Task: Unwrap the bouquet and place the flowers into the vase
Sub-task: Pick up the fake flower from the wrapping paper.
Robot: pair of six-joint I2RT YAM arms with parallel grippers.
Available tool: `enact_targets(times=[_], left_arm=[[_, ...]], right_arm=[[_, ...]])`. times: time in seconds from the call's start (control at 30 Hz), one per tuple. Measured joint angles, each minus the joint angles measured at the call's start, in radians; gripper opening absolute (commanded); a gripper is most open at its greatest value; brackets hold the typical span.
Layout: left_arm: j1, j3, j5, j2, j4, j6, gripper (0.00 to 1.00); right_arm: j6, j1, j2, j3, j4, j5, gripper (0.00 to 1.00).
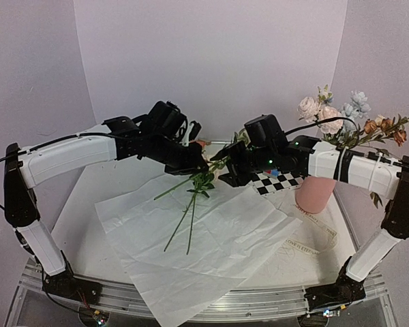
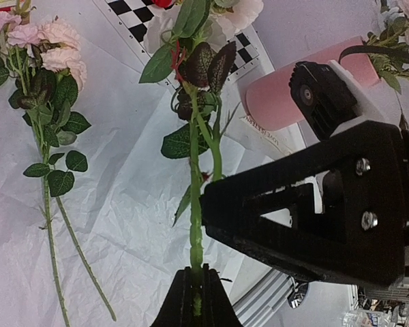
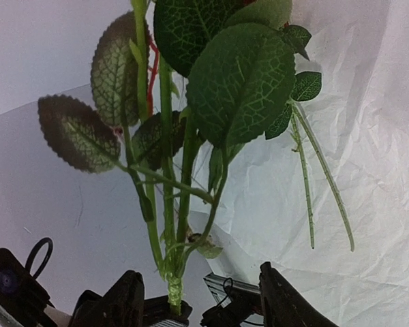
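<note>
So here's where I'm at. The paper (image 1: 218, 259) is already open and lying flat on the worktop (image 1: 88, 204), well to the left of the vase (image 1: 313, 194), so I'd call the unwrapping done.

My left claw (image 2: 193, 286) is clamped tight on the bottom of one leafy stem (image 2: 194, 204), holding it up over the paper on the left side of the vase. A loose pink sprig (image 2: 51, 157) lies on the paper just beside that, nobody touching it.

My right claw (image 3: 203, 286) has its fingers apart, one on each side of that same stem, and as far as I can see it isn't pinching it. Looks like a handover to me, since that arm is the one nearer the vase.

The vase itself has a bunch of blooms (image 1: 320, 112) standing in it already. So my guess is it's more than half done, with the held stem and the loose sprig left to go in.
</note>
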Motion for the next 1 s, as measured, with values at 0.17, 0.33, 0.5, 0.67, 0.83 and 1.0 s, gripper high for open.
enact_targets(times=[0.17,0.33,0.5,0.67,0.83,1.0], left_arm=[[0.000,-0.029,0.017,-0.026,0.010,-0.001,0.00],[0.000,-0.062,0.032,-0.053,0.032,-0.003,0.00],[0.000,-0.088,0.061,-0.057,0.048,-0.003,0.13],[0.000,-0.141,0.091,-0.079,0.080,-0.005,0.60],[-0.001,-0.236,0.066,-0.191,0.100,-0.007,0.70],[-0.001,-0.296,-0.028,-0.336,0.112,-0.001,0.73]], right_arm=[[0.057,0.000,0.001,0.000,0.008,0.023,0.40],[0.076,0.000,0.020,0.006,0.018,0.033,0.33],[0.082,0.000,0.048,0.017,0.022,0.033,0.00],[0.002,0.000,0.052,0.048,0.011,0.049,0.00],[-0.249,0.002,0.059,0.136,0.008,0.058,0.00],[-0.581,0.003,0.058,0.167,0.021,-0.003,0.00]])
